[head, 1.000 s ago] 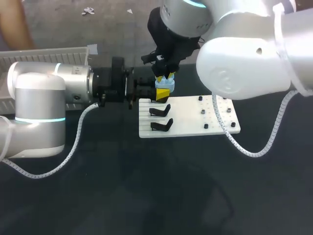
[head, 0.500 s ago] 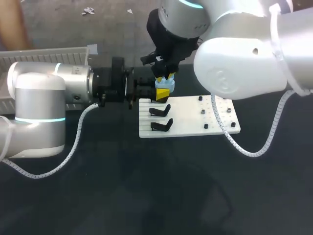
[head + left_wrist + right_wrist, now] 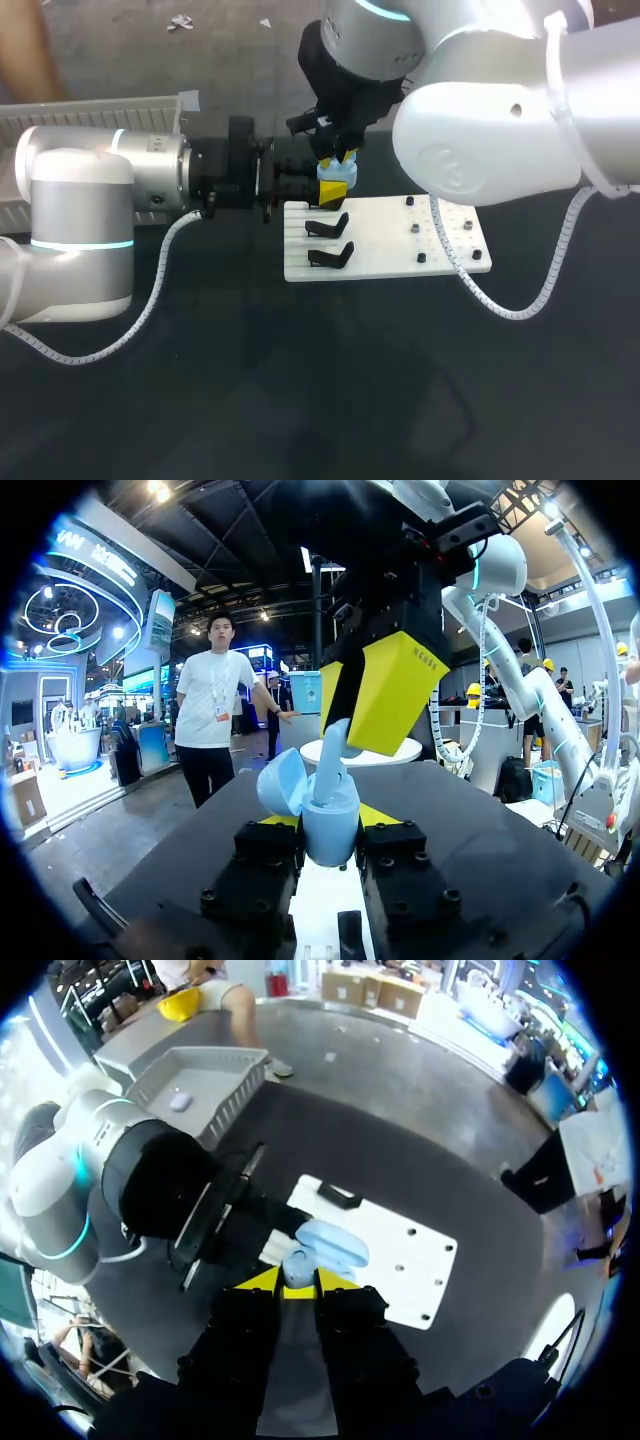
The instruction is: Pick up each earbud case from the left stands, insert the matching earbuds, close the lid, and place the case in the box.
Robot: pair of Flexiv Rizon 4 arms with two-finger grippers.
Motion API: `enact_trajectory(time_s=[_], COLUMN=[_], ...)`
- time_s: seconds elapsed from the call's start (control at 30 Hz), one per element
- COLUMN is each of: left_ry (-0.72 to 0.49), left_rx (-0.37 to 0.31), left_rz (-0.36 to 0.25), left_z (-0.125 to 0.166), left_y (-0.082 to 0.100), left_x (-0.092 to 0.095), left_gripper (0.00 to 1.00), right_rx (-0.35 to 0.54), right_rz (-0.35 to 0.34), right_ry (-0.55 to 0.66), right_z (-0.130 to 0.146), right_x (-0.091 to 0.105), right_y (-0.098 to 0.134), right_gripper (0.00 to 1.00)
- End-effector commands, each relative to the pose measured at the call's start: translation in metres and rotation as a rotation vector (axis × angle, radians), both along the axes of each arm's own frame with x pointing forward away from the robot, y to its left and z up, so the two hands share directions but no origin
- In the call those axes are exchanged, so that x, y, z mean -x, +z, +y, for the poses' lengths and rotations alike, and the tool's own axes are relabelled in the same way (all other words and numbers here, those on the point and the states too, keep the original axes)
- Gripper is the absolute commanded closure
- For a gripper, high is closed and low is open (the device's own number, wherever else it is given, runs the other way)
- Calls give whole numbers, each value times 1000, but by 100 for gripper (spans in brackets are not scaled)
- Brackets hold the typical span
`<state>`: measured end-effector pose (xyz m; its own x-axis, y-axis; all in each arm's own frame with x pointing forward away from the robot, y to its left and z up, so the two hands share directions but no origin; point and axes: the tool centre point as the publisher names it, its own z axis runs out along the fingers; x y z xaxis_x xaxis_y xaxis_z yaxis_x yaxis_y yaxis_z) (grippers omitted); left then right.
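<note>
A light blue earbud case point(image 3: 335, 173) with its lid open sits upright between the yellow tips of my left gripper point(image 3: 334, 187), which is shut on it beside the white stand board point(image 3: 400, 235). In the left wrist view the case point(image 3: 330, 830) fills the gap between the fingers. My right gripper point(image 3: 337, 155) points down over the case, shut on a light blue earbud point(image 3: 333, 760) whose lower end is inside the case's opening. In the right wrist view the earbud point(image 3: 295, 1268) lies between the yellow tips of my right gripper point(image 3: 292, 1282), with the case point(image 3: 335, 1242) just ahead.
Two black stands point(image 3: 328, 225) point(image 3: 332, 255) on the board's left part hold nothing. Small black pegs point(image 3: 415, 228) dot its right part. A grey basket point(image 3: 200, 1080) with a white case point(image 3: 180, 1101) in it stands at the table's far left.
My right arm's upper body has shifted slightly to the left. Both grippers, the case and the earbud stay almost where they were.
</note>
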<state>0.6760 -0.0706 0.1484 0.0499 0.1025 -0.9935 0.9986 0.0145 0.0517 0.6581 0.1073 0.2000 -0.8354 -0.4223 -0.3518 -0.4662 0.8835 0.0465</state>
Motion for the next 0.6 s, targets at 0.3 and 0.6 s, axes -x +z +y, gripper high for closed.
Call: enact_trajectory(time_s=[0.3,0.6], left_ry=[8,8], left_rx=[4,4], left_rz=[-5,-5], left_z=[-1,-1], left_y=[-1,-1], left_x=[2,2], left_gripper=[100,100], right_rx=[7,8], right_rz=[0,3], right_ry=[1,4], right_z=[0,1], right_x=[-2,-2], right_y=[-2,-3], right_gripper=[100,100])
